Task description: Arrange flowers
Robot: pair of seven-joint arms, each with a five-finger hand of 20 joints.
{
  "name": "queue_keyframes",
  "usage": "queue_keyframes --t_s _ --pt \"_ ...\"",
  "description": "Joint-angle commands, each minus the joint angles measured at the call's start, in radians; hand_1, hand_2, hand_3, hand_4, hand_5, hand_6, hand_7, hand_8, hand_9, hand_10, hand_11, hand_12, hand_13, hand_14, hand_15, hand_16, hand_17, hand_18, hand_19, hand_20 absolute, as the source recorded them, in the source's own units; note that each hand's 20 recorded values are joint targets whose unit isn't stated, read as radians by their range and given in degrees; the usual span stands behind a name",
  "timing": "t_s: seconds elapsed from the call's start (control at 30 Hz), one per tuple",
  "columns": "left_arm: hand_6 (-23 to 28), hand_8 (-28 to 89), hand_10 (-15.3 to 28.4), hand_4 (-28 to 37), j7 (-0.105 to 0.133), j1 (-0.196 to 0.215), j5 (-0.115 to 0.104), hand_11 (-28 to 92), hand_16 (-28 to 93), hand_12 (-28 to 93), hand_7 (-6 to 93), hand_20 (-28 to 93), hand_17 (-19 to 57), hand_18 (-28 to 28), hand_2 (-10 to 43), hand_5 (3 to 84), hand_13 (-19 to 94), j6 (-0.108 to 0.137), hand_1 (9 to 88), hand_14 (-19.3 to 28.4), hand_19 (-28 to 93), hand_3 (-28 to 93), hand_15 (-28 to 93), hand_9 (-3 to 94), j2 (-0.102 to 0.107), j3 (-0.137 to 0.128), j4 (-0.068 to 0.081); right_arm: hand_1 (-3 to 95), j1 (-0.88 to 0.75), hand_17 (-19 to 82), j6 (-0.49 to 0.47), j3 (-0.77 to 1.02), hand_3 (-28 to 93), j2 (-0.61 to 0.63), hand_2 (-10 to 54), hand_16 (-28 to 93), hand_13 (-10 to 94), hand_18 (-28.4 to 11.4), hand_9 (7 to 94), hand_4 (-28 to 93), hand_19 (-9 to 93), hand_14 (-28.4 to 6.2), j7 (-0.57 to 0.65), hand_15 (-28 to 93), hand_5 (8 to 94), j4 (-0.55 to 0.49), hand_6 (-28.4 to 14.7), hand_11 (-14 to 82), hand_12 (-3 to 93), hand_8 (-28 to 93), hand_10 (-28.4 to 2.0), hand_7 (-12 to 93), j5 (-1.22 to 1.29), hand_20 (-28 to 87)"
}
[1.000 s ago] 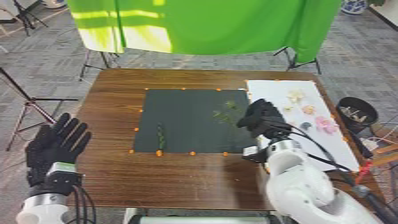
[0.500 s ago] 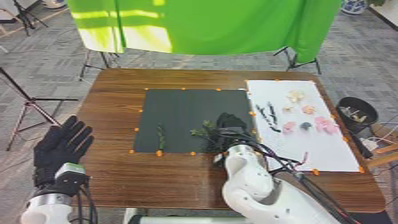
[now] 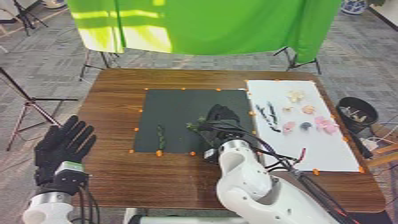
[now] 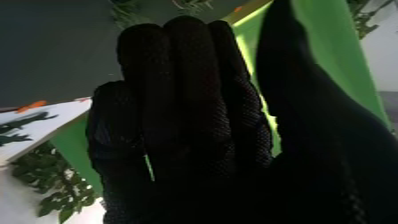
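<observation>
Over the right part of the dark mat [image 3: 169, 110] is my right hand [image 3: 218, 120], its fingers straight. A green sprig [image 3: 196, 127] lies against its left side. Another narrow sprig [image 3: 161, 137] is near the mat's front left corner. In the right wrist view my right hand [image 4: 191, 105] has straight fingers and the thumb apart, with greenery [image 4: 193, 5] beyond the fingertips. Pink flowers [image 3: 326, 125], pale flowers [image 3: 296, 96] and dark stems [image 3: 267, 117] lie on the white sheet [image 3: 320, 155]. My left hand [image 3: 62, 142] is open at the table's left edge.
Orange markers line the mat and sheet on the brown table [image 3: 133, 185]. A dark bin [image 3: 357, 112] stands beside the right edge. Behind the table hangs a green cloth [image 3: 204, 30]. Cables run along my right forearm.
My right hand has moved left from the white sheet's edge onto the mat, uncovering the dark stems. The green sprig beside it has shifted left and toward me. The left hand has moved slightly.
</observation>
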Motion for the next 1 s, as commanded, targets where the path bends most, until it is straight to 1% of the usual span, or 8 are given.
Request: queue_keyframes --t_s 0.03,0.13,0.3,0.37,0.5,0.63,0.83,1.0 --pt "9.8 -8 16.5 -28.2 -0.010 0.006 -0.006 28 -8 12 15.3 9 -6.0 15.0 15.4 42.9 25 -0.015 28.2 17.2 36 73 42 34.7 -0.006 -0.005 0.005 32.7 -0.062 37 -0.217 0.118 85 0.044 17.7 22 69 -24.1 76.5 -21 90 -16.5 -0.028 52 66.5 -0.089 -6.6 22.7 19.7 -8 -18.9 16 0.051 20" --pt "9.8 -8 16.4 -28.2 -0.002 0.019 -0.006 28 -8 12 15.3 9 -6.0 15.0 15.4 42.9 25 -0.014 28.3 17.2 36 73 42 34.7 -0.007 -0.010 0.001 30.2 -0.084 35 -0.356 0.170 86 0.041 25.7 22 66 -23.5 73.7 -18 89 -17.6 0.008 52 66.6 -0.120 -7.0 19.4 19.1 -10 -20.6 13 0.105 22" --pt "9.8 -8 16.3 -28.3 0.008 0.029 -0.008 28 -8 12 15.3 9 -6.0 15.0 15.4 42.9 25 -0.016 28.3 17.2 36 73 42 34.8 -0.010 -0.007 -0.003 26.9 -0.093 35 -0.461 0.200 86 0.022 28.2 21 63 -24.0 70.8 -16 89 -18.8 0.011 51 68.3 -0.114 -8.7 16.0 18.2 -10 -22.3 10 0.165 23" --pt "9.8 -8 16.3 -28.2 0.008 0.031 -0.007 28 -8 12 15.3 9 -6.0 15.0 15.5 42.9 25 -0.012 28.3 17.2 36 73 42 34.7 -0.013 -0.004 -0.004 26.3 -0.100 34 -0.441 0.195 85 0.012 27.8 21 63 -24.3 69.8 -16 89 -18.9 0.000 51 67.9 -0.104 -8.7 14.6 17.6 -10 -22.2 9 0.187 23" --pt "9.8 -8 16.4 -28.2 0.005 0.033 -0.006 28 -8 12 15.3 9 -6.0 15.0 15.5 42.9 25 -0.015 28.3 17.2 36 73 42 34.6 -0.014 -0.003 -0.004 25.6 -0.101 34 -0.447 0.189 86 -0.004 27.6 20 63 -24.4 64.7 -15 88 -19.3 0.002 50 58.8 -0.098 -7.5 11.1 15.6 -9 -20.5 9 0.229 23" --pt "9.8 -8 16.3 -28.2 0.000 0.028 -0.011 28 -8 12 15.3 9 -6.0 15.0 15.5 42.9 25 -0.010 28.3 17.2 36 73 42 34.6 -0.014 0.000 -0.002 25.7 -0.100 34 -0.457 0.179 86 -0.021 27.5 20 63 -24.3 64.8 -15 88 -19.4 -0.001 50 59.3 -0.102 -7.7 10.9 15.4 -9 -20.3 10 0.238 23" --pt "9.8 -8 16.3 -28.2 -0.014 0.019 -0.005 28 -8 12 15.3 9 -6.0 15.0 15.5 42.9 25 -0.014 28.3 17.2 36 73 42 34.7 -0.014 0.004 0.001 25.5 -0.097 34 -0.476 0.157 85 -0.049 26.2 20 63 -24.5 66.0 -16 88 -19.2 -0.011 50 60.2 -0.098 -8.2 11.4 15.4 -9 -20.5 10 0.239 23" --pt "9.9 -8 16.4 -28.2 -0.016 0.013 -0.004 28 -8 12 15.2 9 -6.0 15.0 15.6 42.9 25 -0.020 28.3 17.2 36 73 42 34.7 -0.015 0.007 0.004 25.0 -0.110 34 -0.492 0.155 85 -0.048 24.6 19 64 -24.6 66.8 -15 87 -19.2 -0.011 50 60.9 -0.105 -8.7 11.9 15.4 -9 -20.6 10 0.241 23"
